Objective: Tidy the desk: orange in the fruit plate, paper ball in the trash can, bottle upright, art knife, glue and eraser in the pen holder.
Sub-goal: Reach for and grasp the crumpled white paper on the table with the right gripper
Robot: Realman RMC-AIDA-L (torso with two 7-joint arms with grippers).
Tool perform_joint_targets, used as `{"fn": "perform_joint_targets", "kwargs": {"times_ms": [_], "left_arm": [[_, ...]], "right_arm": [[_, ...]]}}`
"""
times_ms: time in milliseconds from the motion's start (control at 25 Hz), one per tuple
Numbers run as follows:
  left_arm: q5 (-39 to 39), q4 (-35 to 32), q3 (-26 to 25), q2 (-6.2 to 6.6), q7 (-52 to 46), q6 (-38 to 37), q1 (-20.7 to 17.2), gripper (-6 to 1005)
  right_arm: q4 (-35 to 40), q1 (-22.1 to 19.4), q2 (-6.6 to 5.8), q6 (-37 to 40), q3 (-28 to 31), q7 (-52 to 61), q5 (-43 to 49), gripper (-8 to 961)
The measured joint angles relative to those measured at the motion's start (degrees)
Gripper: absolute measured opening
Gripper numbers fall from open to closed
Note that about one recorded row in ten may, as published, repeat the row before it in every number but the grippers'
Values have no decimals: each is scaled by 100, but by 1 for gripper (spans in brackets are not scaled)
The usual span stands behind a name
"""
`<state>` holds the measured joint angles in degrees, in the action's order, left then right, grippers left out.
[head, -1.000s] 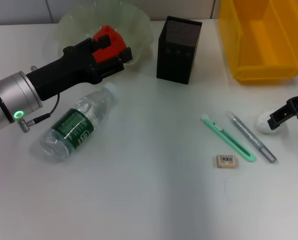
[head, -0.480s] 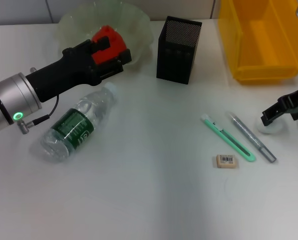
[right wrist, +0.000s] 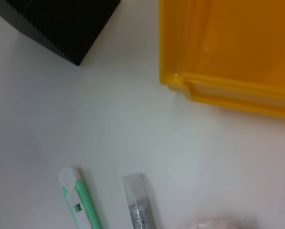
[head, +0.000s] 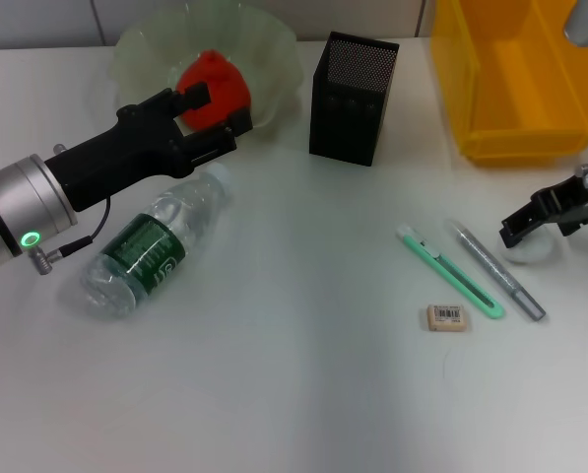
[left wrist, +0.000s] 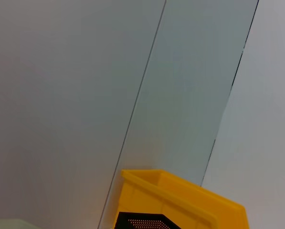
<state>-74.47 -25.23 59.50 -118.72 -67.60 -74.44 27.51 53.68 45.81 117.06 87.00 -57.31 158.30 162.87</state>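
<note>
Orange, a round orange-red fruit, now lies inside the pale green ruffled fruit plate at the desk's far left; a second ago the left gripper's open jaws were about it. That gripper has drawn back only slightly, jaws apart and empty, so the fruit step looks done. Just beside the left arm, the clear plastic bottle with a green label lies on its side, not yet upright. Across the desk, the right gripper has dropped over the white crumpled paper ball, apparently reaching for it; its jaws are apart. Near it lie the green art knife, grey glue stick and small beige eraser, all outside the black mesh pen holder. Behind stands the yellow plastic bin.
</note>
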Motion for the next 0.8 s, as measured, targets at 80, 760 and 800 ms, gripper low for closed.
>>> {"fn": "perform_joint_targets", "kwargs": {"times_ms": [80, 760, 800], "left_arm": [[4, 0, 0, 4, 1, 0, -2, 781], [4, 1, -22, 16, 1, 42, 24, 780], [4, 1, -22, 16, 1, 42, 24, 780]], "right_arm": [[-32, 24, 12, -50, 0, -16, 0, 835], [-165, 131, 36, -273, 1, -27, -1, 826], [-165, 131, 36, -256, 1, -31, -1, 826]]}}
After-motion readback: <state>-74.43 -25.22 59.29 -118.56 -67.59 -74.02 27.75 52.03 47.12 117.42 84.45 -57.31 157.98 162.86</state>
